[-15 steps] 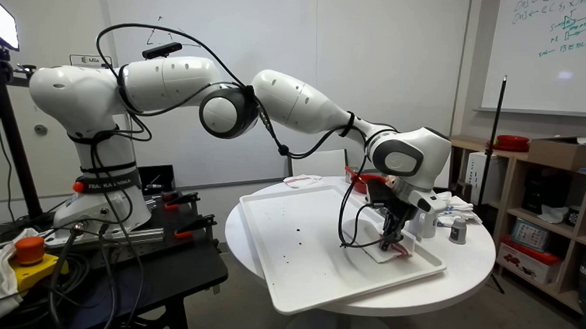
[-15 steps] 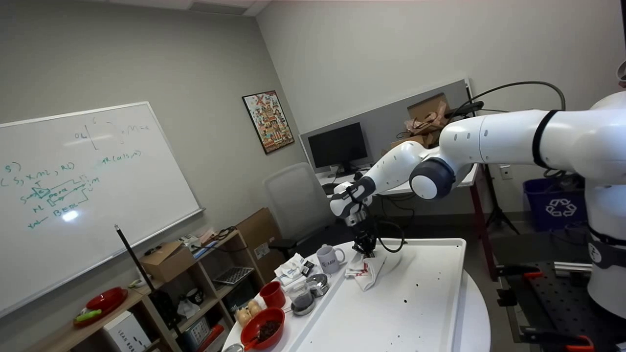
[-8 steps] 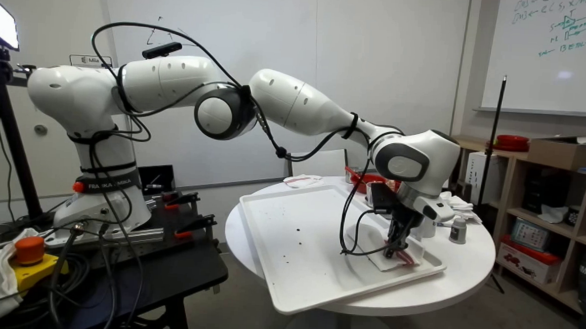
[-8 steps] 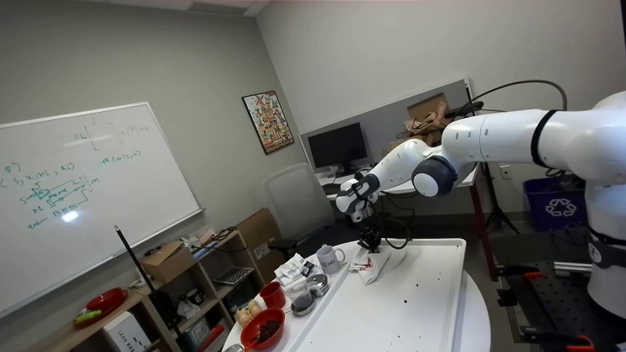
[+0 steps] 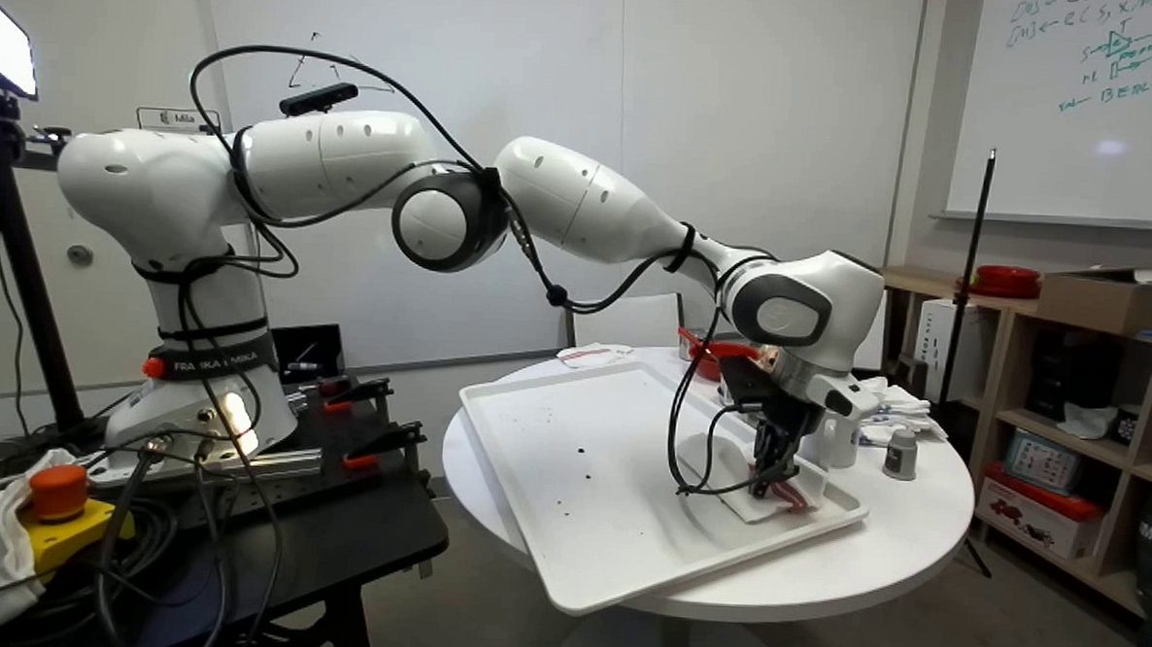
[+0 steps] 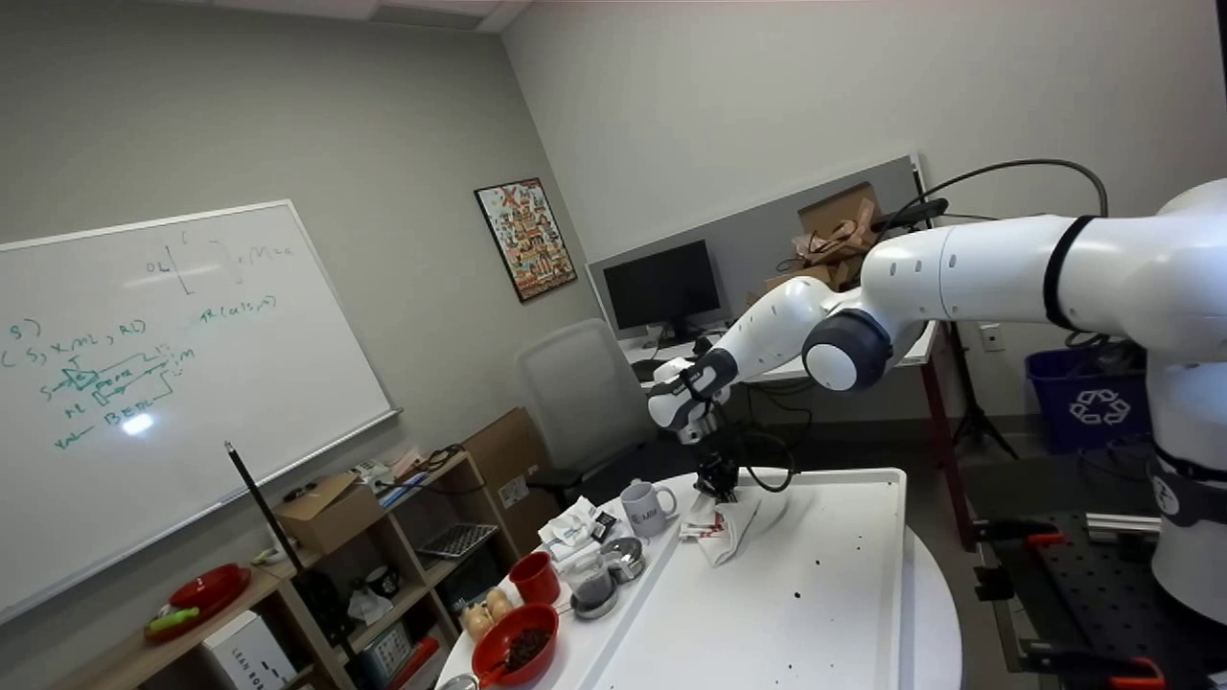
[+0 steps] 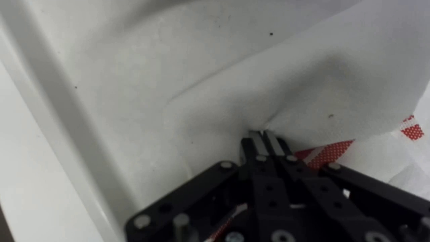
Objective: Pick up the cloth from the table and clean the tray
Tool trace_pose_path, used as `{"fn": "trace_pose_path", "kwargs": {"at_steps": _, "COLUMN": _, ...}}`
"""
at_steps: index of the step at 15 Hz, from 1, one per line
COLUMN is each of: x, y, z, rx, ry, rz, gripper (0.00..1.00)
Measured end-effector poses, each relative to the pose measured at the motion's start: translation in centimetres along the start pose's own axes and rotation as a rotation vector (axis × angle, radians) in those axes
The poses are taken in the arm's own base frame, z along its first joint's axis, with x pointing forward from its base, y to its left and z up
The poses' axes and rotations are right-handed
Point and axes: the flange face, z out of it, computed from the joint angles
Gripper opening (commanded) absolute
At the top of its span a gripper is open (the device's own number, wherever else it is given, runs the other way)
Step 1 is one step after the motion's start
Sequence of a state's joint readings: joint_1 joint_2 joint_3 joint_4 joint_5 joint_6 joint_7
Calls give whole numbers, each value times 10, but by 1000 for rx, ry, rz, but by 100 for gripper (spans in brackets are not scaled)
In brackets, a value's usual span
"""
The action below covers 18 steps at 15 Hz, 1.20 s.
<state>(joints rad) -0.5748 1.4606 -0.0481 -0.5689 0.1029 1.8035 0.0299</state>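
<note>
Well, the gripper [image 7: 262, 132] is clenched on the cloth [image 7: 302, 94]: its jaws stand pressed together, and a crease in the fabric runs in to the fingertips [image 7: 258, 144] from between one and two o'clock. How much fabric sits between them is too small to tell. In the wrist view the gripper comes in from six o'clock, and a red patterned patch [image 7: 331, 153] of the cloth shows at four o'clock from the tips. The wall of the tray [image 7: 50, 87] runs along the seven-to-ten side, with a pale strip of the table [image 7: 33, 185] beyond it.

In an exterior view, taking the tray's middle as the centre of the dial, the cloth lies rumpled on the tray just past three o'clock, under the gripper, and the arm [image 5: 581, 202] reaches over from nine o'clock. Dark specks [image 5: 581, 450] lie on the tray between eight and ten, apart from the cloth. The tray's corner near seven juts past the table's edge. A small grey container [image 5: 901, 456] stands on the table at about three, outside the tray.

In an exterior view, reading from the cloth, a pale mug [image 6: 642, 510] stands between nine and ten, just outside the rim; a red cup [image 6: 535, 578] is between eight and nine, and a red bowl [image 6: 498, 632] holding dark bits [image 6: 527, 649] is at eight
</note>
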Motion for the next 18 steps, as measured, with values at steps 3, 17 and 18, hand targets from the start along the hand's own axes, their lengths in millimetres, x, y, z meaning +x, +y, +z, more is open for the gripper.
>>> {"fn": "trace_pose_path", "kwargs": {"at_steps": 3, "x": 0, "y": -4, "z": 0, "rx": -23, "ry": 0, "rz": -60, "gripper": 1}}
{"fn": "trace_pose_path", "kwargs": {"at_steps": 17, "x": -4, "y": -41, "z": 2, "rx": -223, "ry": -19, "rz": -334, "gripper": 1}}
{"fn": "trace_pose_path", "kwargs": {"at_steps": 18, "x": -5, "y": -45, "z": 3, "rx": -242, "ry": -22, "rz": -350, "gripper": 1}}
